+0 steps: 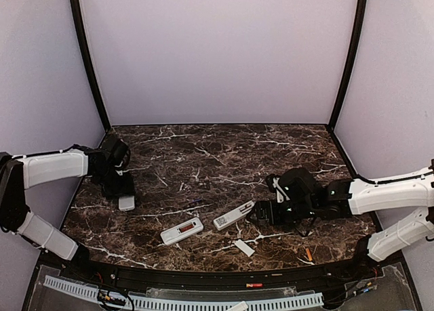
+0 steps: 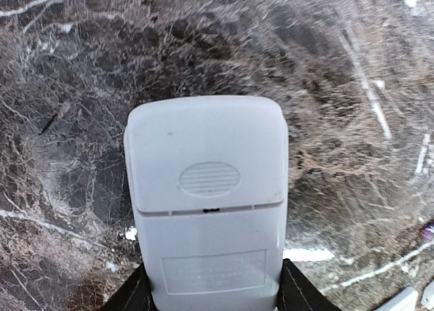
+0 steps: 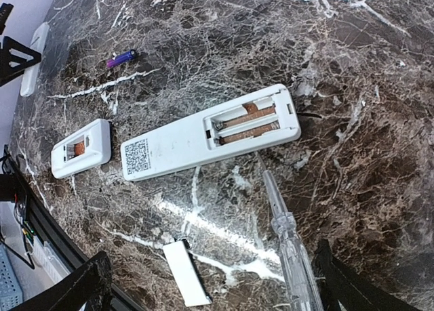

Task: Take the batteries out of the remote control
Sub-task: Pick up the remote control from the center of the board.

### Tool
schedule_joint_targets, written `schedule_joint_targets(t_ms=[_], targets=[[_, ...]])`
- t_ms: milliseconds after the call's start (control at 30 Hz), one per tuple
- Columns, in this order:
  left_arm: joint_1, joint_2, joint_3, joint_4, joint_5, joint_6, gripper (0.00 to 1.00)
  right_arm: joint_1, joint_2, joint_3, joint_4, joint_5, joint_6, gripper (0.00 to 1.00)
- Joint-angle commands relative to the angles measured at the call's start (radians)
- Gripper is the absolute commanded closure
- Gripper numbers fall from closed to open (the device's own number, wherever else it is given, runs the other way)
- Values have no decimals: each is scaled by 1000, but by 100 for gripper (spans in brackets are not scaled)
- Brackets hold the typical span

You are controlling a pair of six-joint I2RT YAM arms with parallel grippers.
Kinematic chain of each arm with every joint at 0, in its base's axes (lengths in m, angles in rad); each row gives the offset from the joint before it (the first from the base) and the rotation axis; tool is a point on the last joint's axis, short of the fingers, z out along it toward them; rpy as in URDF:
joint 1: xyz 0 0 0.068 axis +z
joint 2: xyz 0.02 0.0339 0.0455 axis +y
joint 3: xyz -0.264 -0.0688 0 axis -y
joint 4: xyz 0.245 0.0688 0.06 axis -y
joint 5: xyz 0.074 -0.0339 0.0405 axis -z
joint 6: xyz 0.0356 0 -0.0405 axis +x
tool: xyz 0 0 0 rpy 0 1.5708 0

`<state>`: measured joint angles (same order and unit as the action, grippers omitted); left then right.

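Our left gripper (image 2: 213,284) pinches the remote (image 2: 207,189) around its middle; right gripper (image 3: 211,257) spread wide. This hold may slip.

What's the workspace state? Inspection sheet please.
Surface: dark marble table.
Job's things: long remote open, two batteries inside; short remote open, one showing; closed remote; purple battery and orange battery loose.
Clutter: white cover, clear tool.
Grippers: left gripper fingers clamp the closed remote; right gripper open, clear tool between its fingers.
Cables: wires along the front rail.
Surroundings: plain white walls.
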<state>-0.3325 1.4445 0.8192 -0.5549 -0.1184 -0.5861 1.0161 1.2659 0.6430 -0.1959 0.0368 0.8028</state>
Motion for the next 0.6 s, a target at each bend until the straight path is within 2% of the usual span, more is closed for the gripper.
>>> schedule_joint_targets(t_ms=[0, 133, 300, 467, 567], targets=[[-13, -148, 63, -84, 64, 82, 68, -9, -53, 7, 0, -70, 21, 2], [-55, -213, 80, -101, 150, 129, 69, -22, -104, 2, -16, -51, 25, 4], [-145, -255, 113, -113, 235, 185, 70, -22, -153, -5, -11, -48, -39, 2], [-284, -238, 150, -89, 303, 243, 70, -22, -122, 20, -58, -40, -51, 13], [-332, -202, 166, -47, 346, 258, 70, -22, -98, 21, -34, -53, -41, 25]])
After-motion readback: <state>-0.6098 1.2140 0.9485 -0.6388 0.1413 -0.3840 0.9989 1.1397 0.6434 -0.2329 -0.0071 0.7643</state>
